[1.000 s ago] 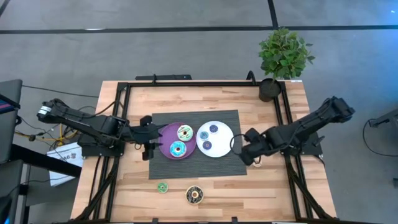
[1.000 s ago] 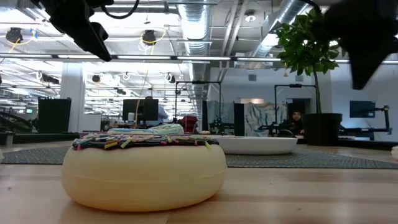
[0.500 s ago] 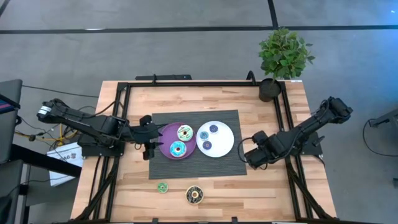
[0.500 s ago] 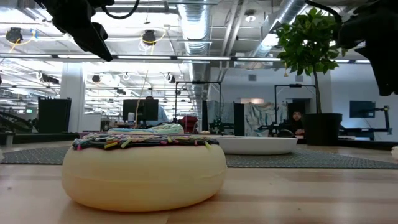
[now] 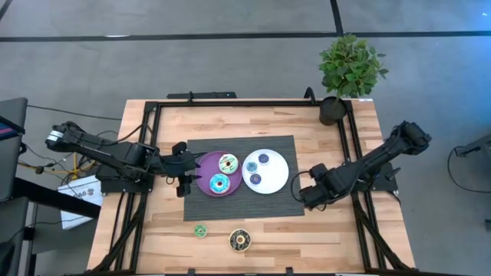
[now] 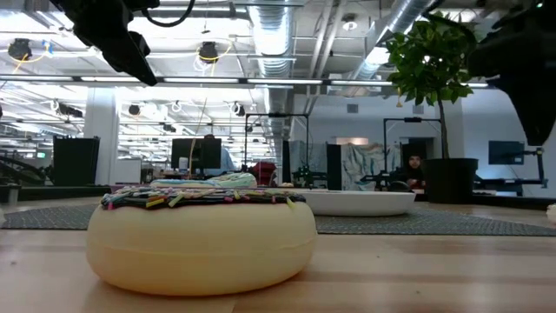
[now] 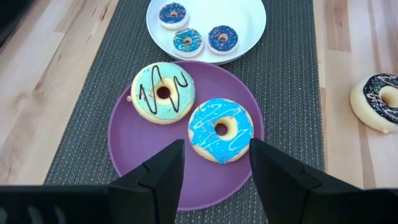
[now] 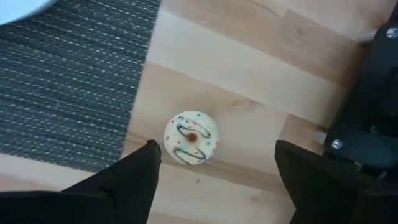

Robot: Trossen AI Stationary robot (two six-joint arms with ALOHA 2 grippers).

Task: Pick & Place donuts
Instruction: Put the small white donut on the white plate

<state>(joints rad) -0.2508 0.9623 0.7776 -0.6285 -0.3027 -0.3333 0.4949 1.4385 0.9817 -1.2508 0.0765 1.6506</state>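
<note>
Two larger donuts, mint with dark drizzle (image 7: 163, 93) and cyan (image 7: 221, 129), lie flat on the purple plate (image 7: 134, 146). Three small donuts (image 7: 188, 41) lie on the white plate (image 5: 278, 170). A green donut (image 5: 200, 231) and a dark brown donut (image 5: 240, 241) rest on the wood near the front edge. A small cream donut (image 8: 191, 137) lies on the wood just right of the mat. My left gripper (image 7: 214, 152) hovers open at the purple plate's left side. My right gripper (image 8: 214, 155) is open above the cream donut, its fingers standing well apart on either side.
A dark woven mat (image 5: 288, 201) lies under both plates. A potted plant (image 5: 334, 110) stands at the far right corner. Black frame rails (image 5: 149, 146) run along the table's sides. Bare wood lies along the near edge around the two loose donuts.
My right gripper has drawn back from the white plate's right side toward the table's near edge, to the mat's right border. My left gripper has kept still, and the donuts have not moved.
</note>
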